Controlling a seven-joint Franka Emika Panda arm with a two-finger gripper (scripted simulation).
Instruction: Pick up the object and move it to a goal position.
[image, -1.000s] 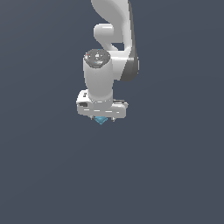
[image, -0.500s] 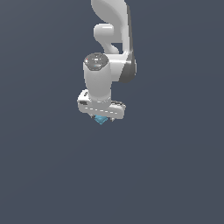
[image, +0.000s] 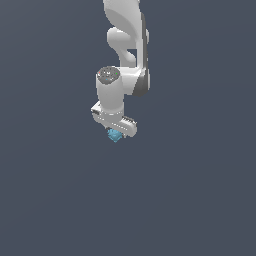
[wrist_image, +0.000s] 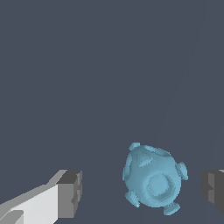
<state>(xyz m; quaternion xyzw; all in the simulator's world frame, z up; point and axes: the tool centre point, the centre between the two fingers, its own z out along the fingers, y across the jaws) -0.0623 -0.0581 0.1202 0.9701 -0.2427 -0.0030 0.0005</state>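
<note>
The white arm (image: 125, 55) comes down from above against a plain dark grey background. At its lower end sits the gripper (image: 116, 134), pointing downward. In the wrist view its two fingers (wrist_image: 70, 192) stand apart, with a gap on each side of the object (wrist_image: 152, 179), so the jaws are open. This small light-blue lump with little knobs lies between them, nearer to one finger.

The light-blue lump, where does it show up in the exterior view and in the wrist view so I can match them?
Exterior view: the light-blue lump peeks out just under the white gripper, near the picture's middle.
Wrist view: the lump is large and knobby, in the gap between the two dark finger pads, apart from the one fully in view.
Shared landmark: the gripper's fingers flanking the lump.
</note>
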